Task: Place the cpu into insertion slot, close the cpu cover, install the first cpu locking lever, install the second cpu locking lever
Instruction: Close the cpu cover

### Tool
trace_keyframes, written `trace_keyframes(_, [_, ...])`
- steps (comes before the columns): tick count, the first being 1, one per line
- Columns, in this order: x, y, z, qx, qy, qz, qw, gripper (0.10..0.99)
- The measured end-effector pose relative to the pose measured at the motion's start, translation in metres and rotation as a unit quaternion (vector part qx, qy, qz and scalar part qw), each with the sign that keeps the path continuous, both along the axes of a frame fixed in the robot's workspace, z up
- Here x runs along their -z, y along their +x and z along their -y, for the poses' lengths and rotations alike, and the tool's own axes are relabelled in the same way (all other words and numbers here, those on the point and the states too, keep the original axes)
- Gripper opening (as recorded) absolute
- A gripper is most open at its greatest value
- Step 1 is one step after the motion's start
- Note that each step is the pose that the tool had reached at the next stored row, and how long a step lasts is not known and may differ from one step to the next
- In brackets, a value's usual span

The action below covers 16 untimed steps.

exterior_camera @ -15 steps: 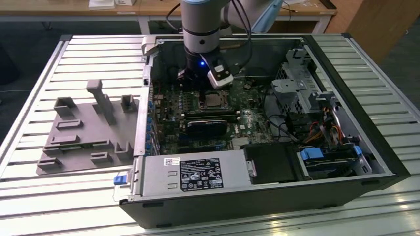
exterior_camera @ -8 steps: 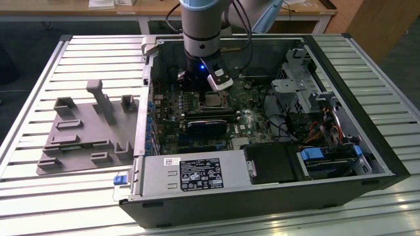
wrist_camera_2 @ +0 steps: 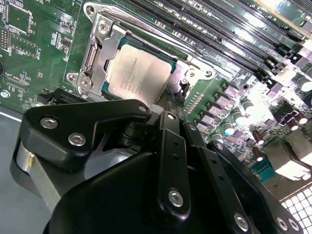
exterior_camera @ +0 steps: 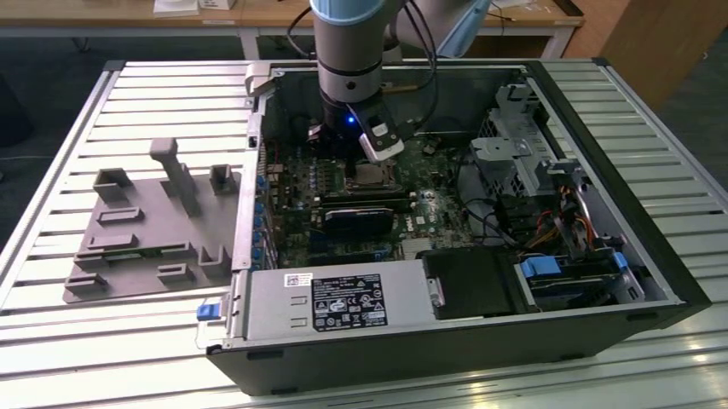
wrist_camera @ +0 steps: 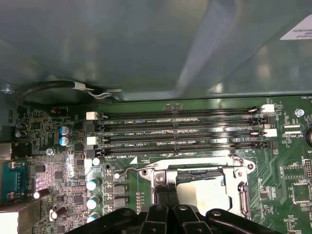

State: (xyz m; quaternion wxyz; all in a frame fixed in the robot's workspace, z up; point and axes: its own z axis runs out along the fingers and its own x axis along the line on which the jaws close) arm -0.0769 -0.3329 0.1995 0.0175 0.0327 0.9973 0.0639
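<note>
The cpu [wrist_camera_2: 139, 73] lies flat in the insertion slot [wrist_camera: 195, 174] on the green board, its dull silver face up. The cpu cover [wrist_camera_2: 105, 48] is folded down around it, and the chip shows through its window. A thin wire locking lever [wrist_camera: 129, 170] runs along one side of the socket, near the long memory slots. My gripper [wrist_camera: 168, 195] is shut, its two dark fingers pressed together at the socket's edge, right beside the cpu [wrist_camera: 202, 192]. In the exterior view the gripper [exterior_camera: 370, 166] hangs inside the open computer case, just over the cpu [exterior_camera: 370, 176].
Several long black memory slots [wrist_camera: 180, 131] lie close beside the socket. Capacitors [wrist_camera: 64, 135] stand on the board nearby. The case walls [exterior_camera: 256, 128], a drive cage [exterior_camera: 512, 145] and the power supply [exterior_camera: 330, 302] hem in the board. A grey fixture [exterior_camera: 148, 230] sits on the exterior view's left.
</note>
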Motion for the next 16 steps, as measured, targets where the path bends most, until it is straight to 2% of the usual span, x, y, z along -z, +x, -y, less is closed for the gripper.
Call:
trace_keyframes(6, [0.0002,0.0040,0.0005,0.000,0.0036,0.0001,1.0000,0.102])
trace_keyframes(16, [-0.0034,0.0042,0.0005,0.000,0.0039,0.0000,1.0000,0.102])
